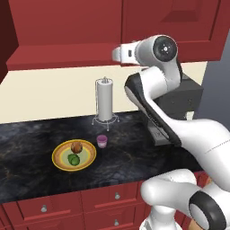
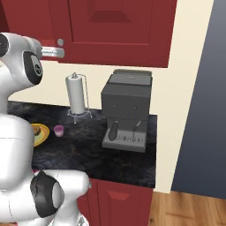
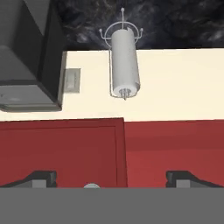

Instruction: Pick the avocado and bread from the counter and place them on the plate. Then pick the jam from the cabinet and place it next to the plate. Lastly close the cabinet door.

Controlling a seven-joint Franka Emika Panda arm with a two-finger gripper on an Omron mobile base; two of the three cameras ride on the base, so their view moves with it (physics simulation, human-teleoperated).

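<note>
Sitting on the plate (image 1: pixel 59 160) are the bread (image 1: pixel 77 147) at the back and the avocado (image 1: pixel 73 159) just in front of it, the two close together on the pale green centre. The jam (image 1: pixel 102 141) stands on the counter (image 1: pixel 27 139) just beside the plate's right rim, apart from it; in the right base view the jar (image 2: pixel 58 130) shows beside the plate's yellow edge (image 2: pixel 44 132), and the roll (image 2: pixel 39 131) is visible there too.

Behind the jam a white paper-towel roll (image 1: pixel 105 100) stands upright on a wire holder near the cream wall. Further right on the black worktop sits a grey coffee machine (image 2: pixel 126 108). Red drawers with round knobs (image 1: pixel 44 208) run below the counter. Above, the dark red cabinet (image 1: pixel 67 31) spans the wall, and its panelled door (image 2: pixel 119 26) carries a silver knob (image 2: pixel 60 42).

The arm rises from the base, bends at the elbow over the counter and reaches up high, its hand held level at the cabinet's lower edge. The gripper (image 3: pixel 111 177) has its two dark finger tips (image 3: pixel 41 177) spread wide with nothing between them, facing the red door front, the silver knob just showing low between them. From the hand camera the paper-towel roll (image 3: pixel 124 61) and the worktop (image 3: pixel 175 26) lie beyond the cabinet's edge.
</note>
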